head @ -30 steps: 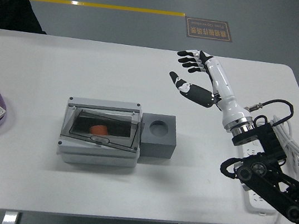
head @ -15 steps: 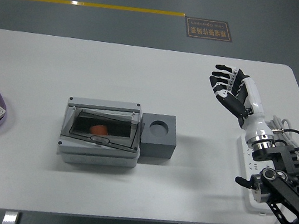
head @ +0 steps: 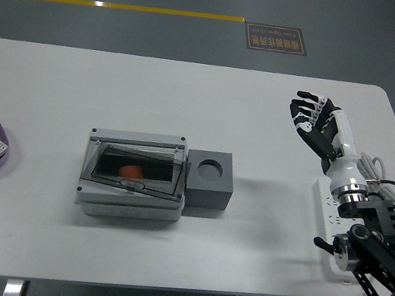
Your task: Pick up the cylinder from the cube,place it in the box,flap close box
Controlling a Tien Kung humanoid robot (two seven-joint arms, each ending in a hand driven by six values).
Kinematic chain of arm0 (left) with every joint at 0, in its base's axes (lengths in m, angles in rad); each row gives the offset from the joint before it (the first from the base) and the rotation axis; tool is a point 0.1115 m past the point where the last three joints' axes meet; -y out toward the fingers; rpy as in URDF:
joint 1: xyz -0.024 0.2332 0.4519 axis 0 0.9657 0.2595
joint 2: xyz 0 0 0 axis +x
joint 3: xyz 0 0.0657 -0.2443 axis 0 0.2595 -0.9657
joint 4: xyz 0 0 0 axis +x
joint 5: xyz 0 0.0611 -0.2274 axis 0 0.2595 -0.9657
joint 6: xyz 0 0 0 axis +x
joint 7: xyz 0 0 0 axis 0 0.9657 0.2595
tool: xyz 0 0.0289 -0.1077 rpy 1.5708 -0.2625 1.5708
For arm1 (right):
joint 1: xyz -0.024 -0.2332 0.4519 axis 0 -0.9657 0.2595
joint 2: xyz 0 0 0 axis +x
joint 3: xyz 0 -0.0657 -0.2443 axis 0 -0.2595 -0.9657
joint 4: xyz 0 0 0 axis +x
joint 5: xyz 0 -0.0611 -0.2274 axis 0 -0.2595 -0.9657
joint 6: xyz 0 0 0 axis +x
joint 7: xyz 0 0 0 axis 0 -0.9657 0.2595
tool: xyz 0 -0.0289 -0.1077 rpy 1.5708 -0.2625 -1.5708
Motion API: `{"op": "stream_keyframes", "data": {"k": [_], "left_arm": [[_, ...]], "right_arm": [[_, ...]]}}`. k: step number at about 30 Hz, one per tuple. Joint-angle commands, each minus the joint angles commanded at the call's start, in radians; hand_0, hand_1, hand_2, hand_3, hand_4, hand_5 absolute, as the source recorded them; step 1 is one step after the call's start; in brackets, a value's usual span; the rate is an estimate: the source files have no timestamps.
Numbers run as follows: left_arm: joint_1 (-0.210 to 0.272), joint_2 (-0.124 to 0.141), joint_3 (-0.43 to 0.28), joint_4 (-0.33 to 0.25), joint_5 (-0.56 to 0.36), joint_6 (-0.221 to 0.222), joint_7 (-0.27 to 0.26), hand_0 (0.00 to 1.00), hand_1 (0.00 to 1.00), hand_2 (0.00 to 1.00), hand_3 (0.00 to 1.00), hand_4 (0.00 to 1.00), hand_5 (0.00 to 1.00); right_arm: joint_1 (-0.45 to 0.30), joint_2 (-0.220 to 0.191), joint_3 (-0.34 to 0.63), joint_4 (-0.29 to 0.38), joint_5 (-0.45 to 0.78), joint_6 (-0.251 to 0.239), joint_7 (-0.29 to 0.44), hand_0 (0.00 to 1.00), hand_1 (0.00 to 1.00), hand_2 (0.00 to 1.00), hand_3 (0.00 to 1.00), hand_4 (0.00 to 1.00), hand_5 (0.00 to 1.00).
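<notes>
Cylinder inside box, under its shut clear lid | cube touching box's right side, hole empty | right hand raised over desk, fingers spread, holding nothing

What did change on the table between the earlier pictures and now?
The right hand, fingers open and holding nothing, drew back rightward toward the table's right edge. A dark shape at top left is gone. The grey box with its clear lid, the orange cylinder inside and the grey cube stayed put.
</notes>
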Motion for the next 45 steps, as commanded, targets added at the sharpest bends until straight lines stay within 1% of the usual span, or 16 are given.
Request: {"op": "stream_keyframes", "data": {"k": [7, 8, 9, 13, 18, 23, 29, 37, 45], "left_arm": [[-0.003, 0.001, -0.015, 0.002, 0.028, -0.002, 0.008, 0.513, 0.561, 0.562, 0.606, 0.720, 0.175], [-0.004, 0.001, -0.012, 0.003, 0.033, -0.001, 0.006, 0.513, 0.561, 0.562, 0.606, 0.720, 0.175], [-0.005, 0.001, -0.006, 0.003, 0.039, 0.000, 0.003, 0.513, 0.561, 0.562, 0.605, 0.721, 0.177], [-0.006, 0.003, 0.008, 0.004, 0.064, 0.005, -0.004, 0.513, 0.561, 0.562, 0.605, 0.721, 0.177], [-0.006, 0.006, 0.010, 0.004, 0.074, 0.006, -0.006, 0.514, 0.561, 0.563, 0.606, 0.722, 0.174], [-0.003, 0.006, 0.006, 0.006, 0.071, 0.005, -0.005, 0.515, 0.562, 0.562, 0.606, 0.723, 0.176], [-0.003, -0.002, 0.007, 0.006, 0.050, 0.004, -0.007, 0.515, 0.562, 0.562, 0.605, 0.722, 0.178], [0.011, -0.015, 0.004, 0.008, 0.030, 0.003, -0.005, 0.515, 0.562, 0.561, 0.605, 0.720, 0.177], [0.004, -0.020, 0.005, 0.010, 0.022, 0.003, -0.008, 0.514, 0.561, 0.561, 0.605, 0.719, 0.174]], "right_arm": [[-0.026, 0.003, 0.022, -0.002, 0.017, -0.001, 0.015, 0.672, 0.648, 0.639, 0.658, 0.702, 0.329], [-0.028, 0.003, 0.025, -0.001, 0.018, -0.001, 0.017, 0.672, 0.648, 0.639, 0.658, 0.702, 0.329], [-0.031, 0.003, 0.027, 0.000, 0.019, -0.001, 0.019, 0.680, 0.648, 0.634, 0.656, 0.719, 0.356], [-0.036, 0.003, 0.030, 0.003, 0.027, 0.000, 0.033, 0.680, 0.648, 0.634, 0.656, 0.719, 0.356], [-0.039, -0.001, 0.031, 0.001, 0.045, 0.003, 0.054, 0.679, 0.644, 0.637, 0.656, 0.726, 0.363], [-0.040, -0.003, 0.031, 0.001, 0.055, 0.000, 0.065, 0.675, 0.644, 0.630, 0.651, 0.733, 0.367], [-0.047, -0.002, 0.038, 0.004, 0.055, -0.003, 0.072, 0.673, 0.644, 0.628, 0.649, 0.734, 0.370], [-0.052, -0.004, 0.048, 0.008, 0.069, 0.006, 0.088, 0.671, 0.644, 0.624, 0.648, 0.735, 0.373], [-0.062, -0.004, 0.060, 0.012, 0.084, 0.008, 0.097, 0.674, 0.641, 0.622, 0.647, 0.737, 0.371]]}}
